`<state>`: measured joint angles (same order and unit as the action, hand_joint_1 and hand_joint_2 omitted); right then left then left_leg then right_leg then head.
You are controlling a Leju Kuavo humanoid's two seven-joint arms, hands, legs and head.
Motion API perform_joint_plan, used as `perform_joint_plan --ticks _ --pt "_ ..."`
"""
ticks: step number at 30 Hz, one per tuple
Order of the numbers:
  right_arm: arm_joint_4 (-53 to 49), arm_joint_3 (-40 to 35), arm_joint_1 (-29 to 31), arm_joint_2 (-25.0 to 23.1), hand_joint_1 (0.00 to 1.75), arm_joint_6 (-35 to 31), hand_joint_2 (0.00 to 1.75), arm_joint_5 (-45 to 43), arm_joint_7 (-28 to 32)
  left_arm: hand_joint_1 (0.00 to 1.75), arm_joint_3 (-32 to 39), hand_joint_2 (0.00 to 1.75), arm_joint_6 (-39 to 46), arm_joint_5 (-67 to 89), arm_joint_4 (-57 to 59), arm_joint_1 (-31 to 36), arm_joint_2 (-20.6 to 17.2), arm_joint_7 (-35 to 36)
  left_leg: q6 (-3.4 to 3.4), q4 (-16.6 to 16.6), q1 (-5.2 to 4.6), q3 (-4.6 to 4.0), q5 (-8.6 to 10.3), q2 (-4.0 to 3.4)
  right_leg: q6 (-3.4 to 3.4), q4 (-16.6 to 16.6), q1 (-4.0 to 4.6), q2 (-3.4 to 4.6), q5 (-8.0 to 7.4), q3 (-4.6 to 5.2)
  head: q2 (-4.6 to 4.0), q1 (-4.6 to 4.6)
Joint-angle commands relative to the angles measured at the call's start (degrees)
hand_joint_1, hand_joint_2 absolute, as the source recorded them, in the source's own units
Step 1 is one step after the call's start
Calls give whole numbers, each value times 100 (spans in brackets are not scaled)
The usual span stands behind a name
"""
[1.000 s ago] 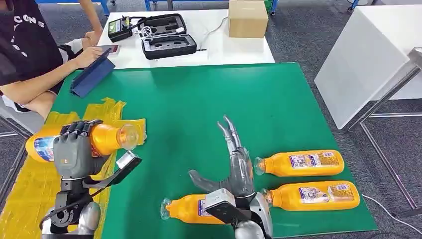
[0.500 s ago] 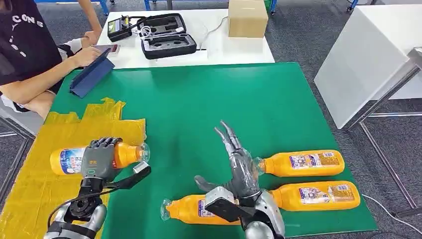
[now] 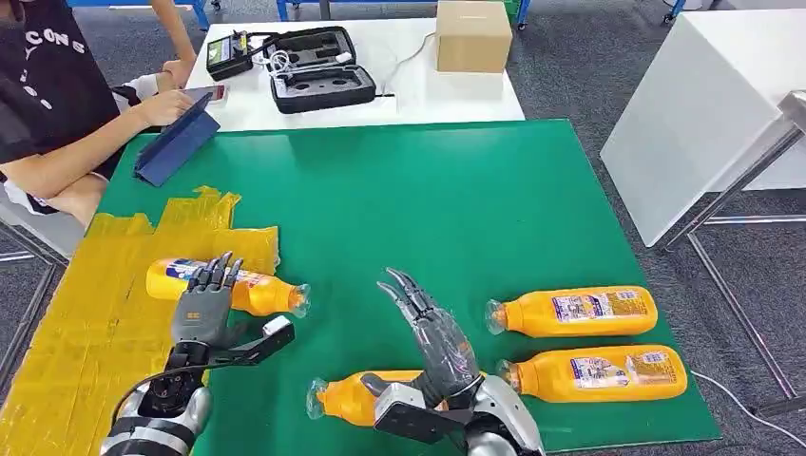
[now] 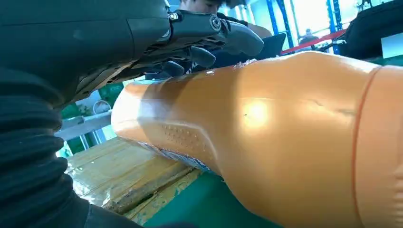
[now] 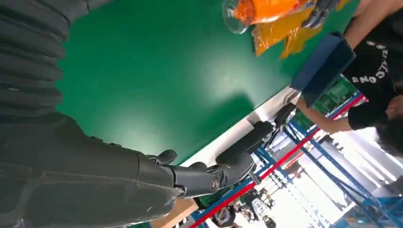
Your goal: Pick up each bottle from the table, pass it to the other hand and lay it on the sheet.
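Head view: the orange plastic bottle with a clear cap [image 3: 228, 288], carried above the crinkled yellow sheet [image 3: 86, 323] a second ago, now lies on its side at the sheet's edge, cap over the green table [image 3: 494, 199]. The left hand [image 3: 203, 302] has released it, fingers spread above. The right hand [image 3: 432, 334] hovers empty and spread over one of three bottles [image 3: 366, 399] left. Left wrist view: bottle [image 4: 266, 137] close beneath straightened fingers [image 4: 209, 45]. Right wrist view: fingers [image 5: 209, 175] extended, holding nothing. One placement judged complete.

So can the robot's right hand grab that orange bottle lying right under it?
Probably yes. The right hand is open with its fingers spread, hovering well above the nearest bottle, which lies on its side on the green table. Nothing sits between them.
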<state>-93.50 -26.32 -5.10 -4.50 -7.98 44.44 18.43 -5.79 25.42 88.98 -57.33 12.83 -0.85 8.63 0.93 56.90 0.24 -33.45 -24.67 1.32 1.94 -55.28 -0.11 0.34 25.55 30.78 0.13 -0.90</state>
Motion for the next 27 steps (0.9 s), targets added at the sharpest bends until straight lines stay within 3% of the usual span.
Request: perform_joint_plan --ticks 1,4,7,18,23,27 --pt "448 -621 153 858 0 563 175 113 354 0 584 175 -244 -1779 -205 -15 579 -1716 0 -7 3 22 -4 -9 2 16 5 -3 1 -27 0 0" --pt "404 -988 -42 1395 0 345 175 432 637 0 276 175 -495 -2285 -1162 -296 670 -1995 3 -2 4 17 -5 5 4 15 5 -14 4 -25 0 -2" --pt "254 -1136 -234 1801 0 300 175 261 502 0 121 175 -598 -2904 -1826 -578 668 -2242 8 0 -1 20 -9 29 8 16 -2 -36 10 -36 0 0" --pt "216 -1294 -174 1945 0 345 175 222 335 0 106 175 -534 -3234 -1943 -645 646 -2484 3 -1 -6 3 -9 9 1 12 -6 -23 4 -8 0 -2" --pt "258 -1503 -307 2360 0 123 175 367 -133 0 -141 175 -688 -3635 -2673 -991 629 -2726 7 -1 -1 8 -14 8 5 14 1 -27 10 -16 0 -2" --pt "472 -1584 -256 2333 0 -244 175 1089 -1059 0 -230 175 -629 -3649 -3110 -1299 630 -2661 6 0 -1 3 -14 2 4 14 0 -19 6 -10 0 -2"
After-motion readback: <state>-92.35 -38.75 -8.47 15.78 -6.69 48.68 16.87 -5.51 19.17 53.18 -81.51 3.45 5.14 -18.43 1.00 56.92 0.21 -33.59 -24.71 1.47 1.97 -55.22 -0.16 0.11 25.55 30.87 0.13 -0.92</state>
